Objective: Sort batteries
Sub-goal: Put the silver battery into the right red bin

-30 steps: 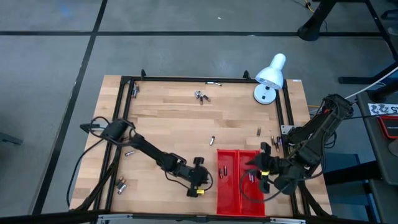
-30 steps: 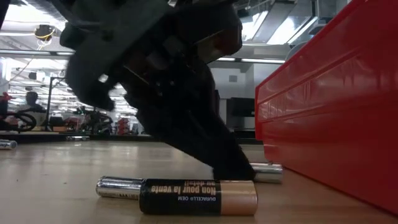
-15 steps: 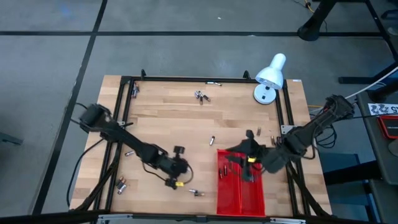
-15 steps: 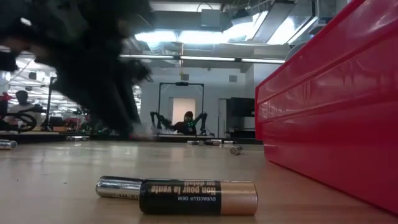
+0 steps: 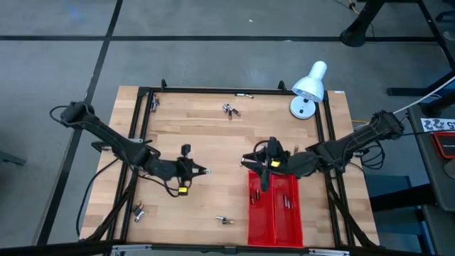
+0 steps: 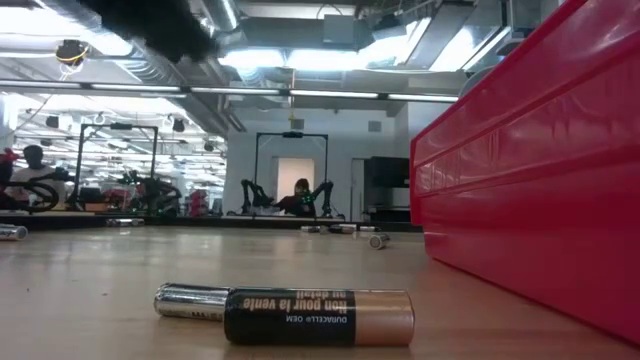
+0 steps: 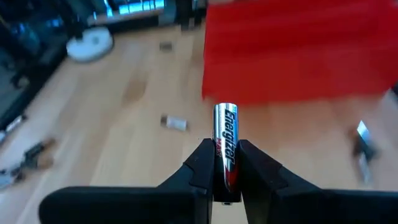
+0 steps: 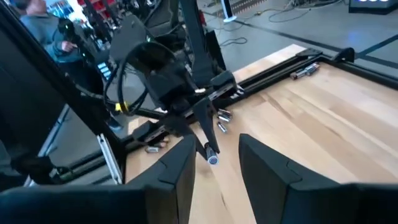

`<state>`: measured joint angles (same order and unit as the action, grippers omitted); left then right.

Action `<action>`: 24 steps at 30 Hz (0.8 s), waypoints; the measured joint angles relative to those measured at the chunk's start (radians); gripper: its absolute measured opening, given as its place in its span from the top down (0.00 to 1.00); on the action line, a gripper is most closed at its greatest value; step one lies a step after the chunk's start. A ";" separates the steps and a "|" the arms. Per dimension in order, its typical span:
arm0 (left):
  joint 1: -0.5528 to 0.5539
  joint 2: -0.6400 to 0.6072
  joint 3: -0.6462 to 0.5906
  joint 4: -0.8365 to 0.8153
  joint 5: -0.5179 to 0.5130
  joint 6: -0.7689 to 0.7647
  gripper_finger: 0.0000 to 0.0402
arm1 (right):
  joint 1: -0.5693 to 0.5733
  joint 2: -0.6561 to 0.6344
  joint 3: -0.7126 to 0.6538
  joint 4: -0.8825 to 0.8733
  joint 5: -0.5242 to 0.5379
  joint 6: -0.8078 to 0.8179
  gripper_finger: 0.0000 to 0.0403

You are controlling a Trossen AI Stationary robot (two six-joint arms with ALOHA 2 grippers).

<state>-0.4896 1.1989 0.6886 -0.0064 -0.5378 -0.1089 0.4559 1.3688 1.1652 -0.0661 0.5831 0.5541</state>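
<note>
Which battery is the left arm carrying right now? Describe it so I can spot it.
Start at the red tray near the table's front edge and look to its left, to the left gripper above bare wood. The silver Energizer battery is pinched between its fingers; the others lie loose.

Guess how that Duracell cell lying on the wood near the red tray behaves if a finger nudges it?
The Duracell battery is a smooth cylinder lying on its side on the flat wooden table, so it would probably roll from a sideways nudge. Its glossy wrap looks slippery. A silver cell lies right behind it and may block or move with it.
</note>
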 joint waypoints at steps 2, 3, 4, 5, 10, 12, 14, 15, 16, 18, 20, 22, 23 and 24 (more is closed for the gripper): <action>0.000 -0.008 -0.009 0.088 0.001 0.035 0.90 | -0.008 0.026 0.000 0.048 0.000 0.001 0.69; -0.002 -0.010 -0.011 0.122 0.001 0.047 0.89 | -0.014 0.041 0.000 0.073 0.000 0.002 0.69; -0.005 -0.010 -0.011 0.148 0.003 0.064 0.89 | -0.014 0.055 0.000 0.103 0.000 0.002 0.69; -0.008 -0.010 -0.011 0.173 0.012 0.074 0.89 | -0.014 0.068 0.000 0.131 0.001 0.002 0.69; -0.008 -0.010 -0.011 0.206 0.046 0.114 0.89 | -0.018 0.127 0.000 0.233 0.000 0.017 0.69; -0.008 -0.010 -0.011 0.203 0.061 0.114 0.89 | -0.018 0.146 0.000 0.252 0.000 0.034 0.69; -0.008 -0.010 -0.011 0.198 0.065 0.114 0.89 | -0.018 0.161 0.000 0.264 0.000 0.046 0.69; -0.008 -0.010 -0.011 0.197 0.066 0.114 0.89 | -0.018 0.168 0.000 0.270 0.000 0.047 0.69; -0.008 -0.011 -0.011 0.197 0.067 0.113 0.89 | -0.018 0.176 0.000 0.280 0.000 0.047 0.69; -0.006 -0.013 -0.011 0.202 0.067 0.104 0.89 | -0.018 0.190 0.000 0.305 0.000 0.044 0.69; 0.003 -0.013 -0.011 0.211 0.066 0.095 0.89 | -0.020 0.202 0.000 0.327 0.001 0.039 0.69; 0.018 -0.013 -0.011 0.236 0.064 0.092 0.89 | -0.032 0.215 0.000 0.359 0.000 0.018 0.69; 0.026 -0.013 -0.011 0.259 0.064 0.096 0.89 | -0.035 0.222 0.000 0.374 -0.001 0.011 0.69; 0.031 -0.013 -0.011 0.288 0.063 0.105 0.89 | -0.045 0.229 0.000 0.390 -0.005 -0.005 0.69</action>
<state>-0.4586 1.1858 0.6777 0.2812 -0.4744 -0.0042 0.4105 1.5976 1.1656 0.3242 0.5785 0.5493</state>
